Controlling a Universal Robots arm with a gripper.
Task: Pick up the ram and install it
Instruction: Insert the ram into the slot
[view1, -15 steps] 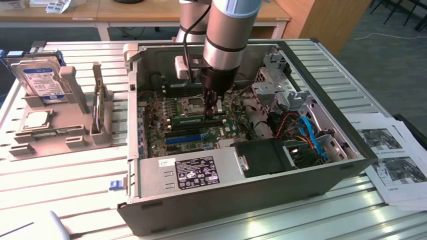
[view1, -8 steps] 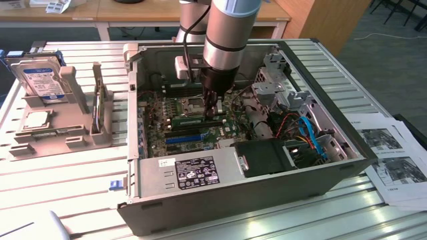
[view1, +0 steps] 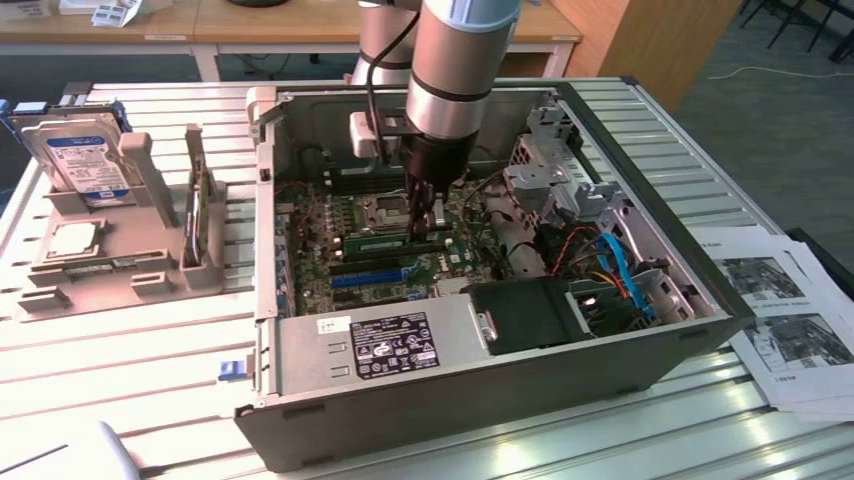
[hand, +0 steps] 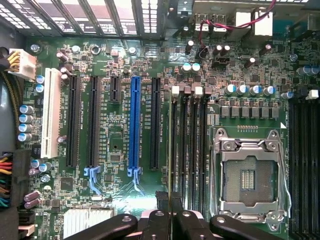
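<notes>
Install step in hand: pincer (hand: 172, 222) clenched on the ram (hand: 172, 150), edge-on over the black memory slots (hand: 192, 150) beside the processor socket (hand: 247, 175) mid-motherboard (hand: 115, 200), seating unclear; likely needs square alignment and a straight push.

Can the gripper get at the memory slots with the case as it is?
Probably yes. The case side is open, the gripper, shut on the ram, hangs right over the memory slots beside the CPU socket, with no cable across them.

Silver cylindrical arm (view1: 451, 60), black band (view1: 447, 97); black gripper (hand: 171, 202), silver screws (hand: 156, 214).
</notes>
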